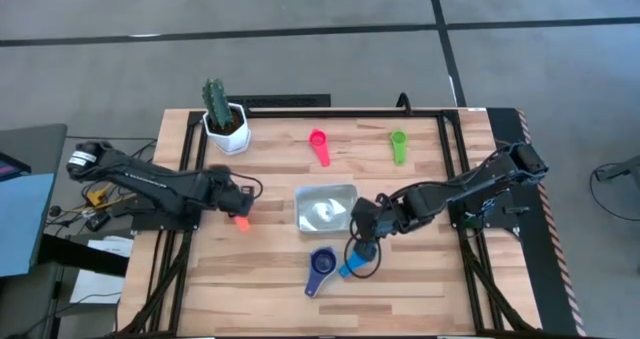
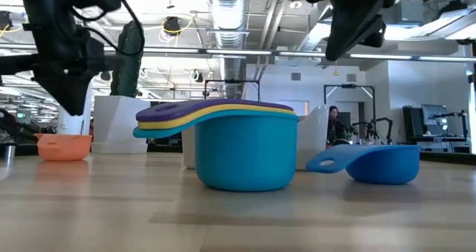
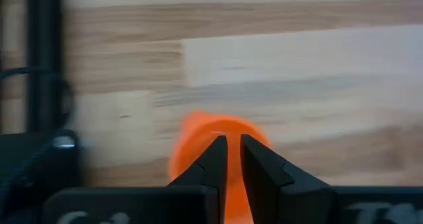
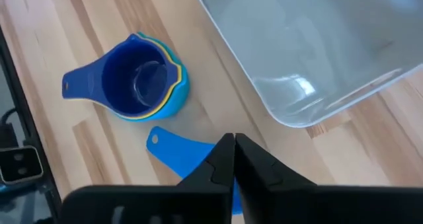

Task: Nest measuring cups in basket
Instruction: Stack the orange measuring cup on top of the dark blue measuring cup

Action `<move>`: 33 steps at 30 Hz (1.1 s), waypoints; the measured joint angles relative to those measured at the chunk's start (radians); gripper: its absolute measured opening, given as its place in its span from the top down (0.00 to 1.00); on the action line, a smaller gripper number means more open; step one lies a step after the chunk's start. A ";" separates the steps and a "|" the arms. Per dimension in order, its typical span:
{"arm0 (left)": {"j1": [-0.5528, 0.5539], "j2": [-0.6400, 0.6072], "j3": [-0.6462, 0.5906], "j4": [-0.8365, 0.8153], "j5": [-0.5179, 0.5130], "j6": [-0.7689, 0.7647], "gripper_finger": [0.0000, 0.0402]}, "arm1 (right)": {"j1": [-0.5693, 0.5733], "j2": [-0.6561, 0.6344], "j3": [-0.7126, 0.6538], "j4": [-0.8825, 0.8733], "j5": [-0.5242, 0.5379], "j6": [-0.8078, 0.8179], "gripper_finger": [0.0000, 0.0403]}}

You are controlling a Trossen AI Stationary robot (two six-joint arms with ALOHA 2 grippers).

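Right gripper (image 4: 234, 159): fingers nearly together with a thin gap, gripping nothing; the blue cup (image 4: 182, 154) lies directly beneath the tips, its flat handle running out to one side. Just beyond the tips stands the nested stack (image 4: 135, 82) of teal, yellow and purple cups, its handle lying level. The clear basket (image 4: 317, 45) sits diagonally off from the tips, apart from both.

Left gripper (image 3: 229, 164): fingers shut on nothing above the orange-red cup (image 3: 198, 141), its bowl beneath the tips, long axis in line with the fingers.

Well beyond the basket lie the pink cup (image 1: 319, 144) and green cup (image 1: 398, 144). The cactus pot (image 1: 225, 124) stands near the far left corner.
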 joint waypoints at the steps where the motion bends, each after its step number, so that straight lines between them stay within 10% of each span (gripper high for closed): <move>1: 0.018 0.000 0.000 -0.016 0.012 0.006 0.92 | 0.000 0.000 0.000 0.000 0.000 0.003 0.89; 18: 0.242 0.005 -0.152 0.127 0.246 0.341 0.69 | 0.028 -0.162 0.000 -0.104 -0.021 0.048 0.49; 24: 0.230 0.004 -0.142 0.144 0.257 0.379 0.96 | 0.027 -0.249 0.000 -0.151 0.021 0.069 0.53; 33: 0.092 0.008 0.088 0.328 0.247 0.732 0.99 | 0.034 -0.338 0.000 -0.394 0.040 0.144 0.71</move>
